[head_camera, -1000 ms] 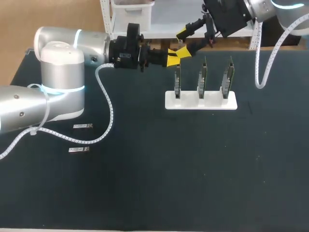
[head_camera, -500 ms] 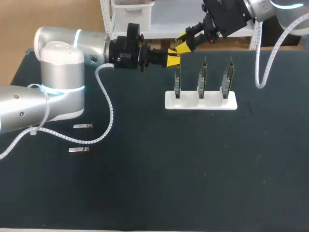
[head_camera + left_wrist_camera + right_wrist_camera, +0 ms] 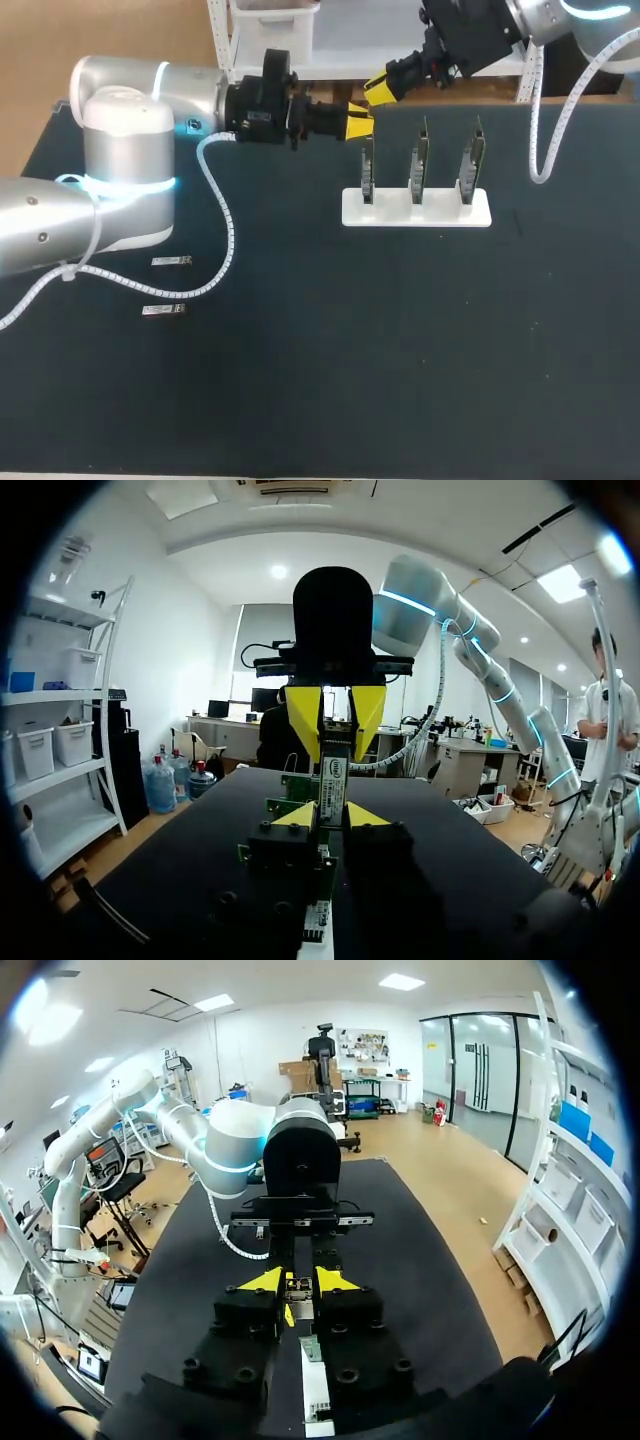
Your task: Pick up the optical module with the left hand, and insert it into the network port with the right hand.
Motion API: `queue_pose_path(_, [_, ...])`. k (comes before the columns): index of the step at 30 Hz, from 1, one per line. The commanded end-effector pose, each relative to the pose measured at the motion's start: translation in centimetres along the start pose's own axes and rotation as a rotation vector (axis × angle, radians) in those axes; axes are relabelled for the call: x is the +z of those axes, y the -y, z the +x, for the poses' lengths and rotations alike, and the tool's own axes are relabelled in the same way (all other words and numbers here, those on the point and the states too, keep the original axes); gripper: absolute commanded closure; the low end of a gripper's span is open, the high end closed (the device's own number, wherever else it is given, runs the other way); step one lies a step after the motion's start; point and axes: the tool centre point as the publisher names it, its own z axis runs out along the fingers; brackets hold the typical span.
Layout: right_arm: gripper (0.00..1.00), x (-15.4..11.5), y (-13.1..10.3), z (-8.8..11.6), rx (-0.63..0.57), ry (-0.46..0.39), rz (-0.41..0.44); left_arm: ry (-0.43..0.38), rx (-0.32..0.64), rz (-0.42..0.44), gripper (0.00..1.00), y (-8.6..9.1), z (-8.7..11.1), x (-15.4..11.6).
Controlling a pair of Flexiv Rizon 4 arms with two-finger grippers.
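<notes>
Up at the far edge of the dark surface (image 3: 400, 350), the two tools meet tip to tip. The left tool (image 3: 358, 121) comes in level from the left arm (image 3: 130, 150) and is clamped on the module (image 3: 332, 778), which shows between its yellow tips in its wrist view. The right tool (image 3: 380, 89) slants down from the right arm (image 3: 548, 15), and its fingers (image 3: 303, 712) press the module's other end from both sides. Both tools thus grip the module at once, in the air above the surface.

Just beside them a white rack (image 3: 416, 212) holds three boards (image 3: 421, 158) upright in a row. The module is clear of them and nearest the leftmost board. Well apart, near the left arm, two spare modules (image 3: 171, 261) lie flat on the surface, one nearer the front edge than the other. A white ribbed cable (image 3: 222, 215) loops off the left arm.
</notes>
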Motion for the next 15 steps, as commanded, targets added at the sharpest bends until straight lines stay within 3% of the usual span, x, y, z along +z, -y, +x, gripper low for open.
queue_pose_path(1, [1.0,-0.02,-0.44,0.06,-0.001,0.001,0.004,0.002,0.0,-0.007,0.0,-0.16,0.03,-0.02])
queue_pose_path(10, [1.0,-0.07,-0.51,0.12,0.001,0.005,0.008,0.002,0.0,-0.007,0.0,-0.16,0.03,-0.02])
queue_pose_path(13, [1.0,-0.09,-0.55,0.17,0.001,0.006,0.008,-0.032,0.002,-0.008,0.0,-0.11,0.19,-0.08])
queue_pose_path(15, [1.0,-0.12,-0.55,0.22,0.003,0.007,0.01,-0.099,0.013,-0.033,0.0,0.03,0.19,-0.06])
